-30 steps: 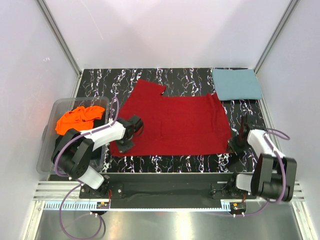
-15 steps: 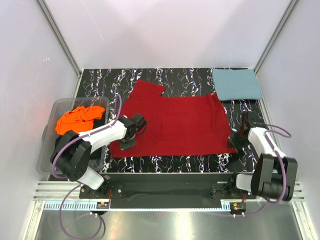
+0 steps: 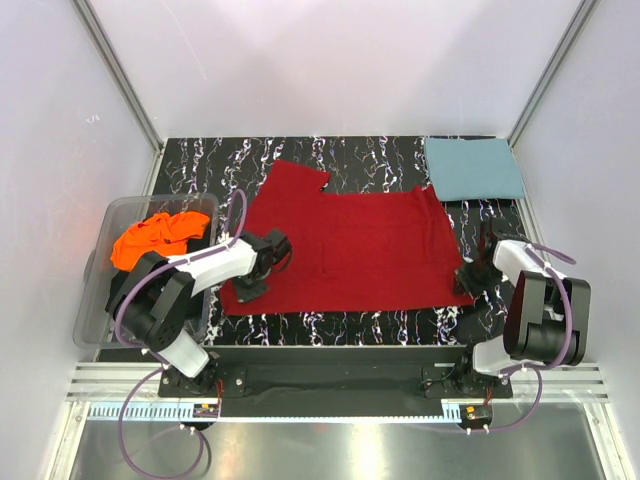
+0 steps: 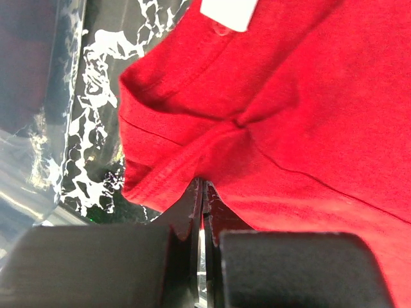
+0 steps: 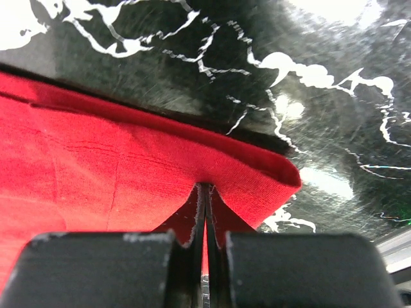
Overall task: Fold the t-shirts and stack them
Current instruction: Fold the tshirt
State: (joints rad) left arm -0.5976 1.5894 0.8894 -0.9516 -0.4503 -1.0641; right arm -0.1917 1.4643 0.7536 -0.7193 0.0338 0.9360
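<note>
The deep red t-shirt lies spread on the black marbled table, folded in part. My left gripper is shut on the red shirt's near left corner, the cloth pinched between its fingertips. At the near right corner my right gripper is likewise shut on the red cloth. The teal-blue t-shirt rests folded flat at the far right corner. The orange t-shirt is bunched up inside a clear bin on the left.
The clear plastic bin stands off the table's left edge beside my left arm. White enclosure walls ring the table on three sides. A white label shows on the red shirt in the left wrist view.
Both grippers have stayed about where they were, and the red shirt's near corners with them. The right arm has lifted a little at the elbow. The other shirts have not moved.
</note>
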